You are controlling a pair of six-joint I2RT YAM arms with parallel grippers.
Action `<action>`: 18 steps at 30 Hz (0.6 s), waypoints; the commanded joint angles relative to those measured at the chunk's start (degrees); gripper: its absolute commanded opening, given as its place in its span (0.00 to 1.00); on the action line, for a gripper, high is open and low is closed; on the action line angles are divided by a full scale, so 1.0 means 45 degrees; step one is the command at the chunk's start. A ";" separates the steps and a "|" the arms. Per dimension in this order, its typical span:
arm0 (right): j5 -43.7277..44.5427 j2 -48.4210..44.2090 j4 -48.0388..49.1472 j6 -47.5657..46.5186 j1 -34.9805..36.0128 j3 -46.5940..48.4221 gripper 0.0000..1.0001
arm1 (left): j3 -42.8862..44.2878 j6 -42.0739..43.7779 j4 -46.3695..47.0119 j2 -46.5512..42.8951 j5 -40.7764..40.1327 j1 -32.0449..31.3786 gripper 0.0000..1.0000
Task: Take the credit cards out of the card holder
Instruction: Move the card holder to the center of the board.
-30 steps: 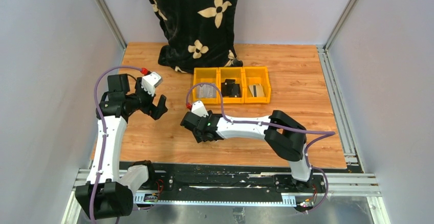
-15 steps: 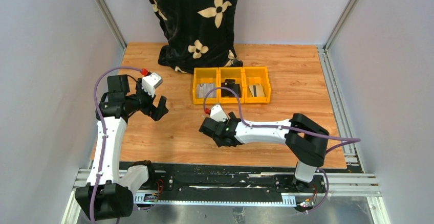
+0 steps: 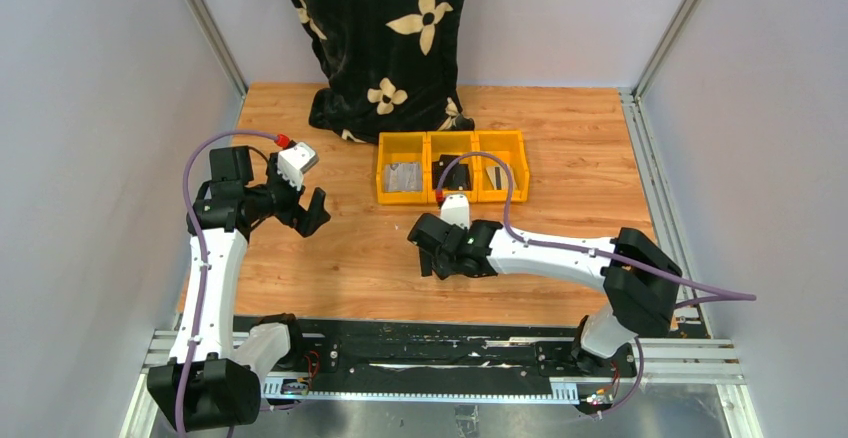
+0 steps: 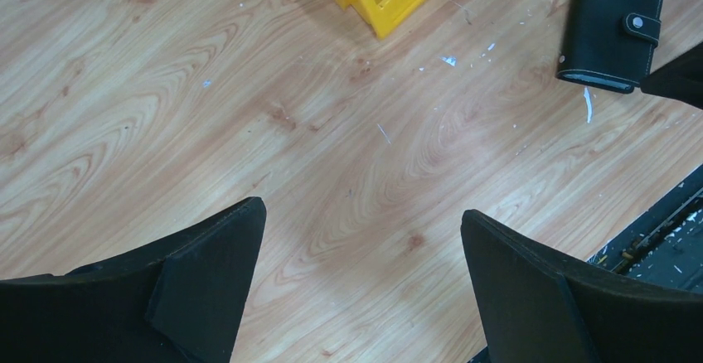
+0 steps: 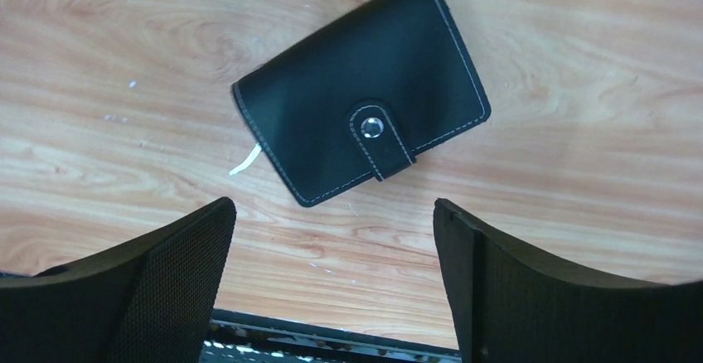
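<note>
The card holder (image 5: 361, 124) is a black stitched wallet lying flat on the wooden table, its snap tab fastened. My right gripper (image 5: 333, 205) hangs just above it, open, with nothing between the fingers. In the top view the right gripper (image 3: 435, 253) covers the holder. The left wrist view shows the card holder (image 4: 612, 27) at top right. Far to the left, my left gripper (image 3: 312, 210) stands open and empty over bare wood. Pale flat pieces that look like credit cards lie in the left bin (image 3: 403, 176) and the right bin (image 3: 497, 176).
Three joined yellow bins (image 3: 452, 139) stand behind the right gripper; the middle one holds a small black object (image 3: 450, 173). A black flowered cloth (image 3: 385, 38) hangs over the table's back edge. The black rail (image 5: 332, 334) of the near edge lies just under the right fingers.
My right arm has swung to the right along the near part of the table, and its jaws have spread wider. The left arm has not moved.
</note>
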 commanded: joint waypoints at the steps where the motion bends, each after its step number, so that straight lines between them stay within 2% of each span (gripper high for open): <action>1: -0.1038 0.0256 -0.0171 0.3055 -0.0727 -0.0546 0.93 | 0.0237 0.0101 -0.0330 -0.0136 0.0340 0.0075 1.00; 8: -0.0596 0.0626 0.1556 0.4358 -0.1219 -0.1080 0.93 | 0.0308 0.0043 -0.0501 -0.0372 0.0510 0.0075 1.00; 18: 0.0723 0.2120 0.1501 0.5697 -0.1837 -0.0273 0.93 | 0.0293 0.0302 -0.0919 -0.0772 0.0364 0.0075 1.00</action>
